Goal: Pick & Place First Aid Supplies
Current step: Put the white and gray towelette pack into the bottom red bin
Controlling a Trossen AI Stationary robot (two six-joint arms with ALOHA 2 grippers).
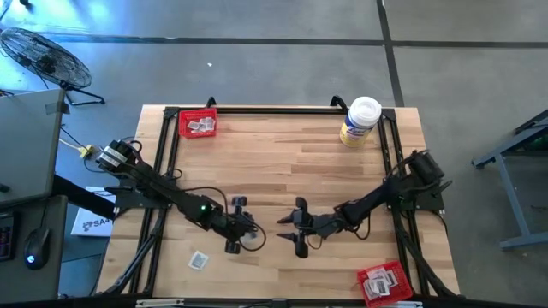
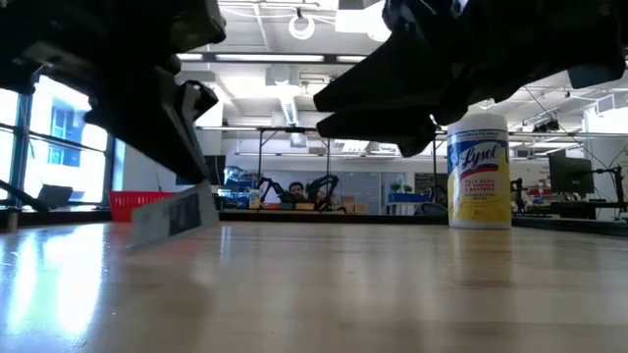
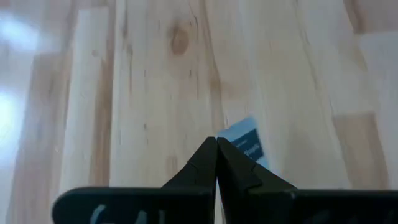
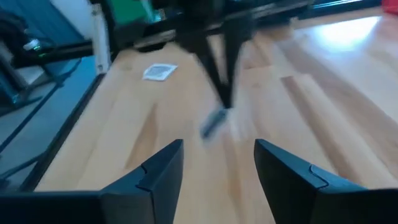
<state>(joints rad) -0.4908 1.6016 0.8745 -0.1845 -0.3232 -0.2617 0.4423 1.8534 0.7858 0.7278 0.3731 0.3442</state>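
Note:
My left gripper (image 1: pixel 255 233) is shut on one small white-and-grey packet (image 3: pixel 245 140) of the first aid supplies, at the middle of the table toward its near edge. In the low view the packet (image 2: pixel 175 216) hangs tilted under the dark fingers. My right gripper (image 4: pixel 217 155) stands open just to the right (image 1: pixel 284 231), pointing at the held packet (image 4: pixel 213 124) and touching nothing. Another packet (image 1: pixel 199 259) lies flat on the wood near the near-left corner, also seen in the right wrist view (image 4: pixel 160 71). My left gripper pinches the packet by one edge (image 3: pixel 231 138) between its two fingertips. The fingers slant down from the table's left. The rest of the packet sticks out past the tips and hangs tilted below them (image 4: pixel 213 124), apparently clear of the wood.
A red tray (image 1: pixel 211 112) holding several packets sits at the far left. A second red tray (image 1: pixel 402 272) with packets sits at the near right. A white-lidded yellow-labelled tub (image 1: pixel 360 120) stands at the far right. A black frame (image 1: pixel 274 108) rims the table.

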